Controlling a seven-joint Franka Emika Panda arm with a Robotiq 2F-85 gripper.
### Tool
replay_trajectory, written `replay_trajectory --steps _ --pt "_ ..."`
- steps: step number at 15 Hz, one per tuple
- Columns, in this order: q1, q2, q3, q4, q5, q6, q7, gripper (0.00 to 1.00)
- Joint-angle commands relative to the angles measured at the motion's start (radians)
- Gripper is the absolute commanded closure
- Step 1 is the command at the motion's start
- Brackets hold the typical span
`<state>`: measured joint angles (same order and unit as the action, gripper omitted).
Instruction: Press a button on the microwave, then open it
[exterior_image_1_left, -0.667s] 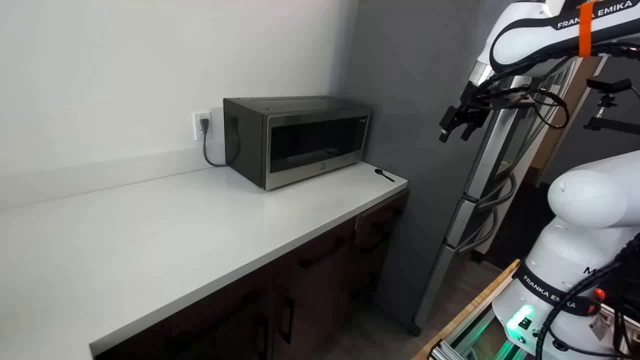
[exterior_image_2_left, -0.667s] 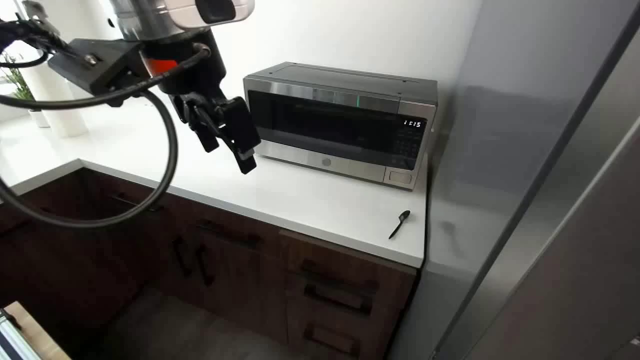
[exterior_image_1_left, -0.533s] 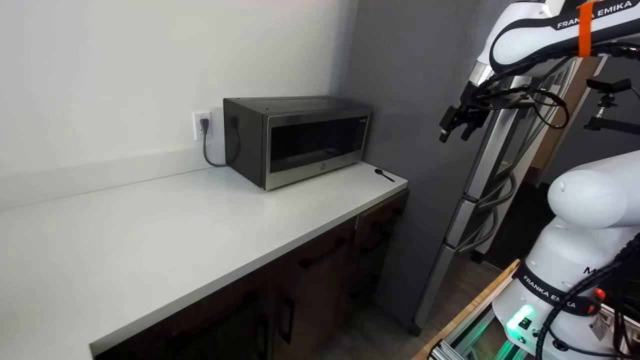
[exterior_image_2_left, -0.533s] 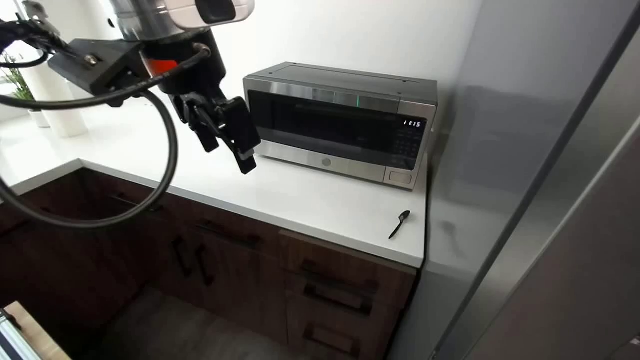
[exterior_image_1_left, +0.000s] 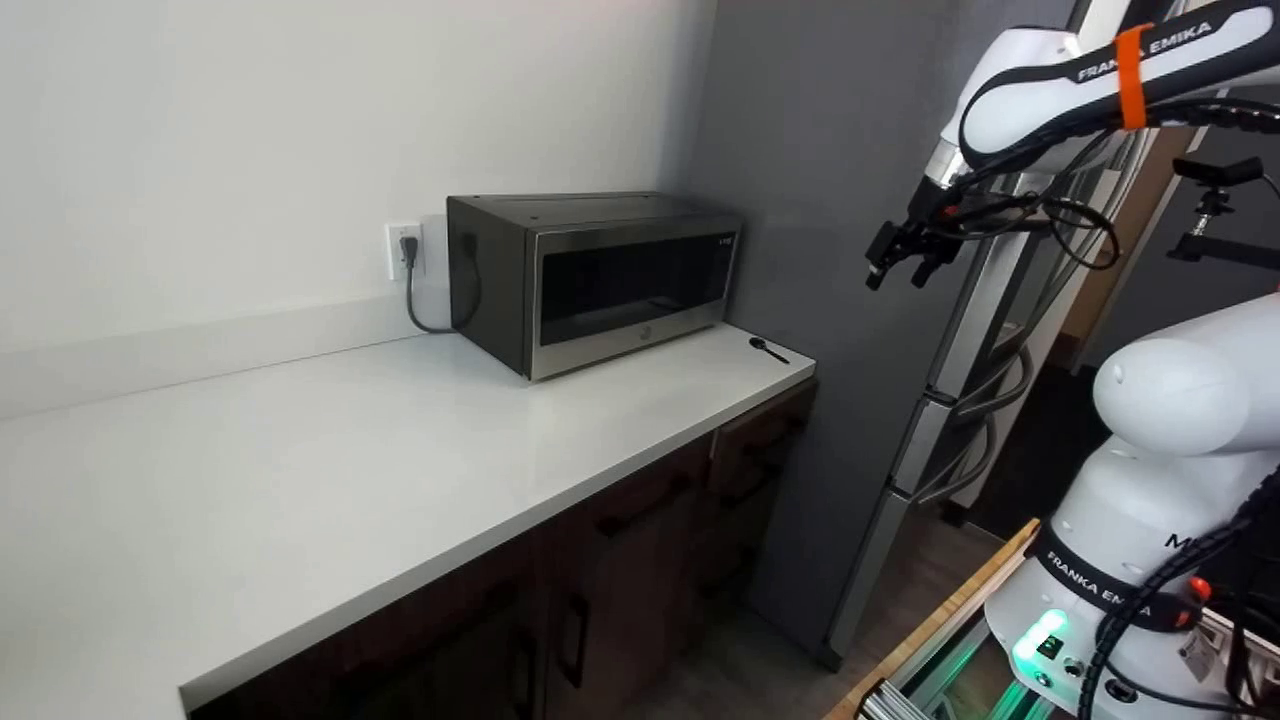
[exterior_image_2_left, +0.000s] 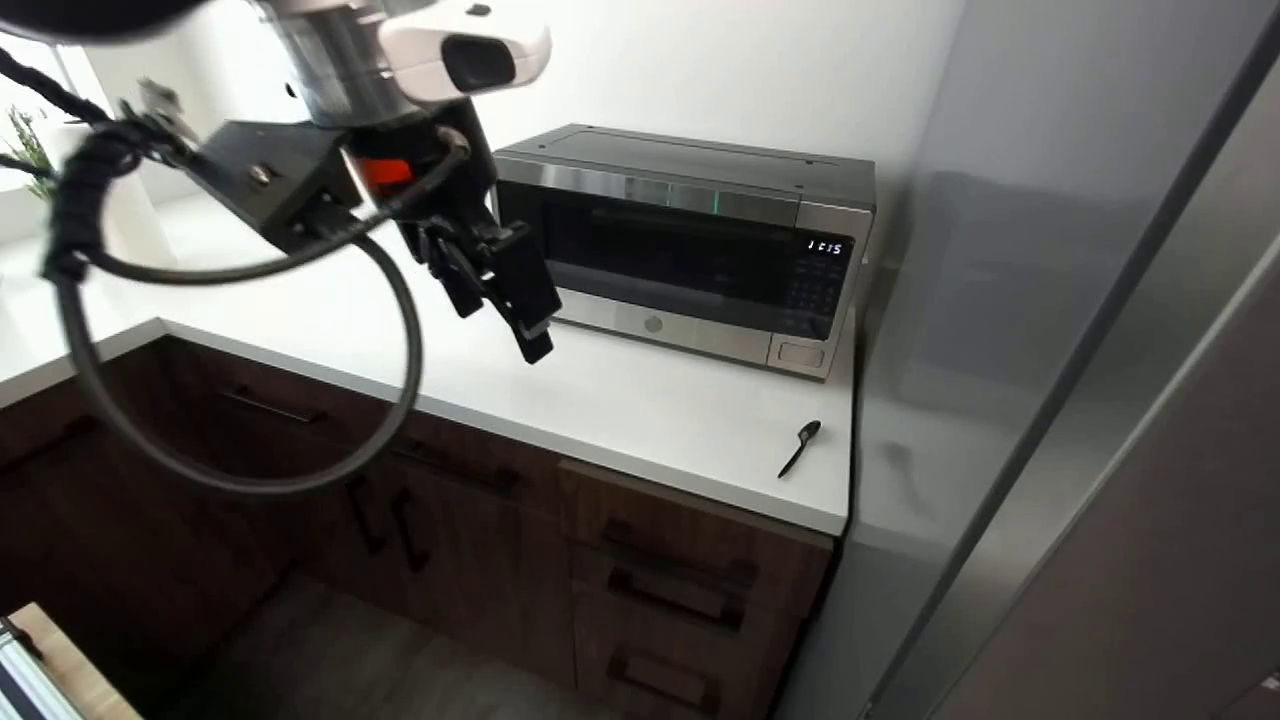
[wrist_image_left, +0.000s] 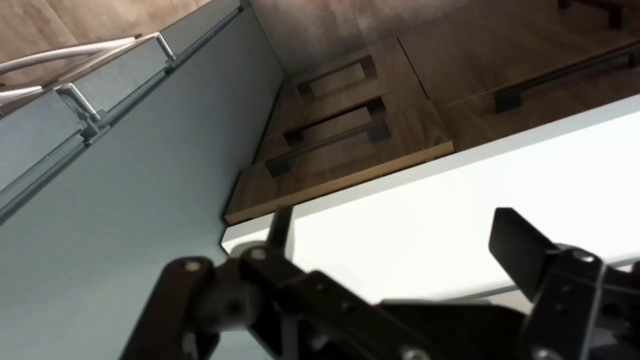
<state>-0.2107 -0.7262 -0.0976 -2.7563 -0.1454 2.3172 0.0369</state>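
A black spoon (exterior_image_2_left: 803, 441) on a white counter (exterior_image_1_left: 300, 480), next to a grey refrigerator (exterior_image_1_left: 830, 270).
In both exterior views we find the spoon lying near the counter's corner, handle toward the front edge. Behind the counter, we have a white outlet (exterior_image_1_left: 394, 256) on the pale wall (exterior_image_1_left: 250, 150). Under the counter we look at stacked brown drawers (wrist_image_left: 410, 122) with dark bar handles (wrist_image_left: 327, 141) and shaded cabinet doors (exterior_image_2_left: 490, 570) above the floor (exterior_image_2_left: 380, 650). The wrist view gives us the refrigerator's pale curved handles (wrist_image_left: 70, 52). At the left edge of an exterior view, we catch a green plant (exterior_image_2_left: 31, 142), partly in sight.
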Motion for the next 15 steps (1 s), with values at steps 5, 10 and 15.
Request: replay_trajectory --steps 5,10,15 --pt "-0.035 0.514 -0.002 0.153 0.015 0.468 0.084 0.0" --pt "-0.023 0.799 -0.045 0.408 0.051 0.491 0.097 0.0" --pt "-0.01 0.972 -0.075 0.607 0.114 0.458 0.1 0.0"
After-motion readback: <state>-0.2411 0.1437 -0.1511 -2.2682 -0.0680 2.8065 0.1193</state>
